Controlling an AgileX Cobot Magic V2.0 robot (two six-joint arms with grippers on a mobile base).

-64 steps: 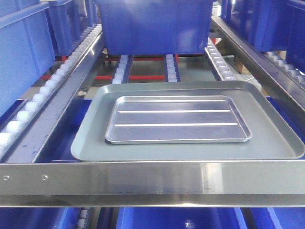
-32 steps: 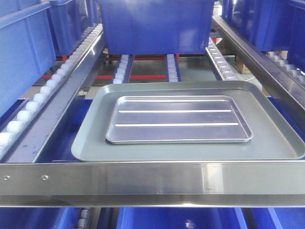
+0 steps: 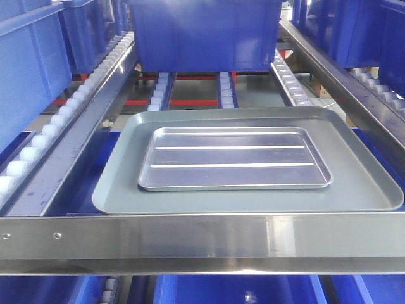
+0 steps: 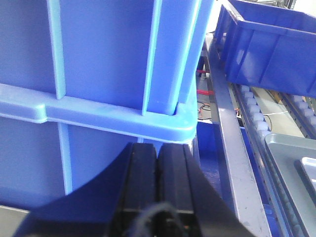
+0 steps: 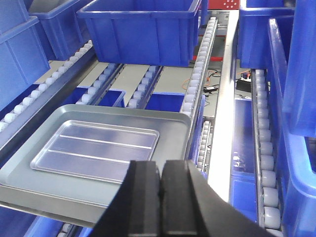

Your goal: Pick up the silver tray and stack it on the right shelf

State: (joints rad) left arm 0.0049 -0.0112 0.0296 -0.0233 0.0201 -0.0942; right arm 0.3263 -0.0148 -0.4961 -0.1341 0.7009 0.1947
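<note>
On the larger matte grey tray (image 3: 247, 199) lies the shiny ridged rectangular silver tray (image 3: 235, 159), while the left gripper (image 4: 157, 163) and the right gripper (image 5: 161, 190) hang with jaws pressed together.

Ahead of my jaws, the right shelf (image 3: 202, 244) carries a matte grey tray (image 3: 361, 183) on its roller lanes; a blue bin (image 3: 202, 35) sits farther back on them.
</note>
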